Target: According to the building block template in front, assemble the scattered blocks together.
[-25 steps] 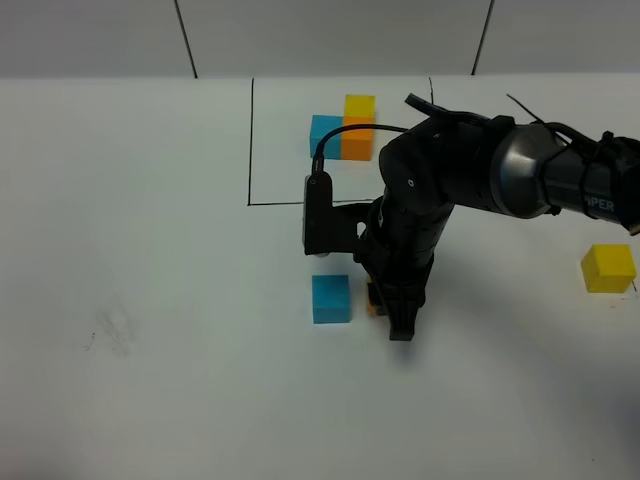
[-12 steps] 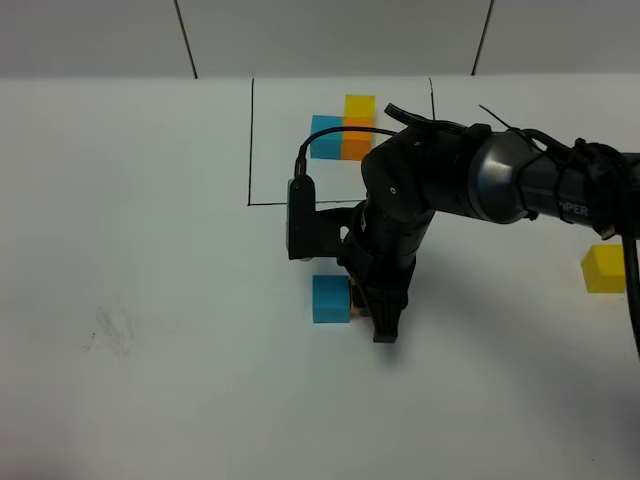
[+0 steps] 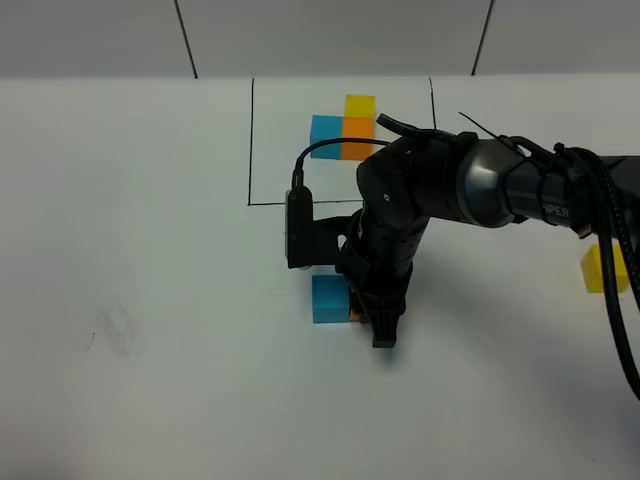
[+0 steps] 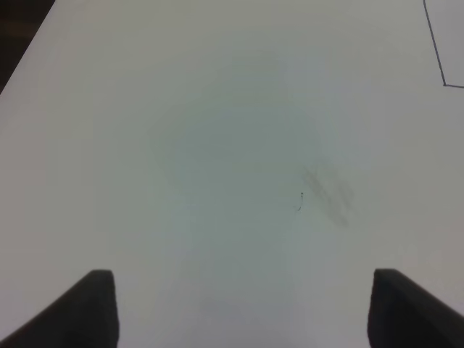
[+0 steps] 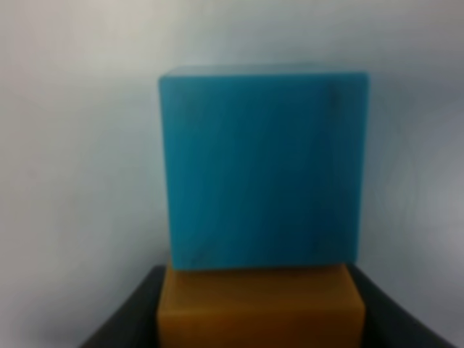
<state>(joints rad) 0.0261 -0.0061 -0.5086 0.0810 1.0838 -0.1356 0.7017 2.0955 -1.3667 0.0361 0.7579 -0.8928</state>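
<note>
Right gripper (image 3: 378, 322) clenched on the orange block (image 5: 261, 308), which touches the blue block (image 3: 329, 299) mid worktop (image 3: 150, 250); yellow block (image 3: 598, 268) by the right edge; template (image 3: 343, 128) near the far edge; left gripper (image 4: 239, 308) released

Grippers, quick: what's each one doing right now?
Left gripper: open, holding nothing.
Right gripper: closed on the orange cube, which sits against the blue cube.

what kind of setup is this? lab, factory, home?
Likely a robot lab test bench: bare white tabletop with a black drawn rectangle around a block template, a loose yellow cube, and a black robot arm working over it.
</note>
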